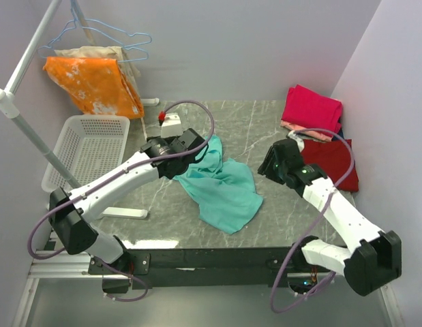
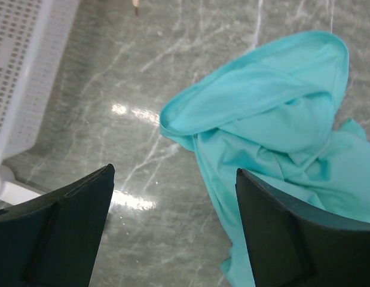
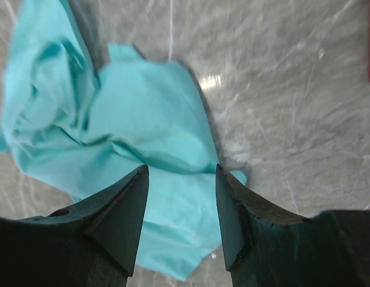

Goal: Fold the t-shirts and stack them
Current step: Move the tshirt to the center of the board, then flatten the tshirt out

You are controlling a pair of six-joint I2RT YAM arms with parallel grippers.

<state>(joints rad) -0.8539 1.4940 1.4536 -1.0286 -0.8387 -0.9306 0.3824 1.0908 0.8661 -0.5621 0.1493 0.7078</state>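
Note:
A teal t-shirt (image 1: 221,187) lies crumpled in the middle of the marble table (image 1: 279,225). My left gripper (image 1: 183,163) hovers over the shirt's far left end. Its fingers stand wide open (image 2: 173,173) over bare table, and the shirt's collar end (image 2: 274,113) lies just to their right. My right gripper (image 1: 275,163) hangs off the shirt's right side. It is open (image 3: 182,170), with teal cloth (image 3: 143,119) below the fingers and nothing held. At the back right, a folded magenta-pink shirt (image 1: 311,107) rests on a salmon one (image 1: 303,129). A dark red shirt (image 1: 333,163) lies flat beside them.
A white mesh basket (image 1: 88,146) stands at the table's left edge. An orange white-blotched cloth (image 1: 95,85) and a beige cloth (image 1: 95,51) hang from a rack (image 1: 26,129) at the back left. A small white part of the arm sits behind the left gripper.

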